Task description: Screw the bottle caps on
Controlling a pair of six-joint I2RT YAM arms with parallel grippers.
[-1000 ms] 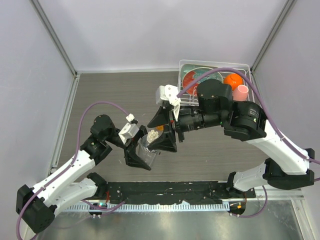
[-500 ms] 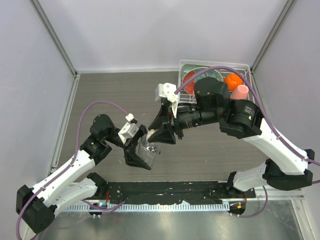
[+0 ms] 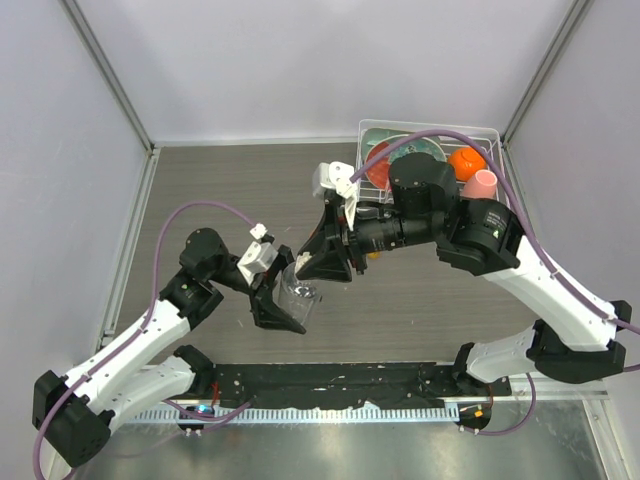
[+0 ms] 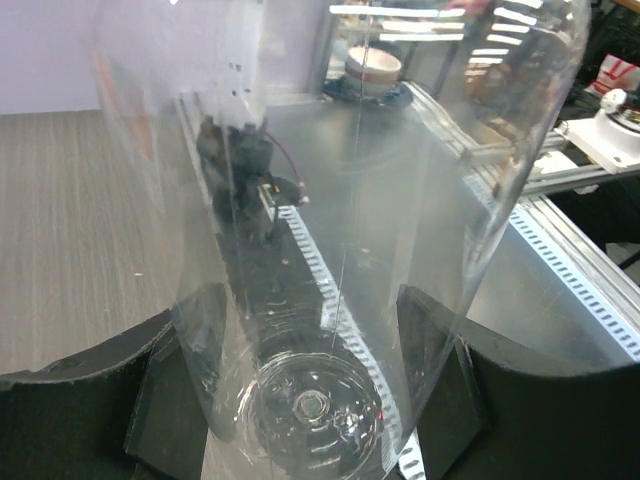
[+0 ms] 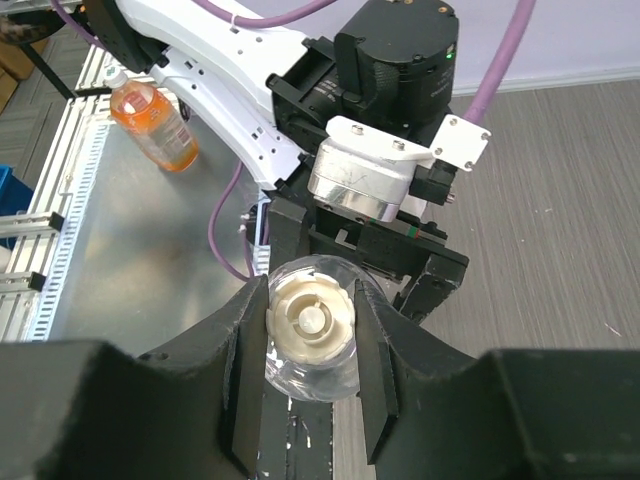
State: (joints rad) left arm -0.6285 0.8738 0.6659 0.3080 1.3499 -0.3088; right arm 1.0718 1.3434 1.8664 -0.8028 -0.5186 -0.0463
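At the left of the wood-grain worktop (image 3: 220, 190), the left pincer (image 3: 283, 308) gripped the clear bottle (image 3: 296, 292) by its body, one black finger on each side, and held it tilted above the surface. Seen from the left wrist, the bottle (image 4: 330, 200) filled most of the view, its round base away from the camera and its walls pressed between the fingers (image 4: 100, 400).

From the right wrist, the orange bottle (image 5: 150, 125) was at the upper left on a steel sheet (image 5: 150, 230), well apart from the arms; whether it stood or lay could not be told. At centre, the cream-white cap (image 5: 310, 318) sat on the clear bottle's neck (image 5: 310, 375). The right pincer (image 5: 310, 335) was narrowed onto this cap, a finger touching each side.

At the far right stood a wire rack (image 3: 430, 125) holding an orange ball (image 3: 465, 160) and a pink cup (image 3: 484, 184).
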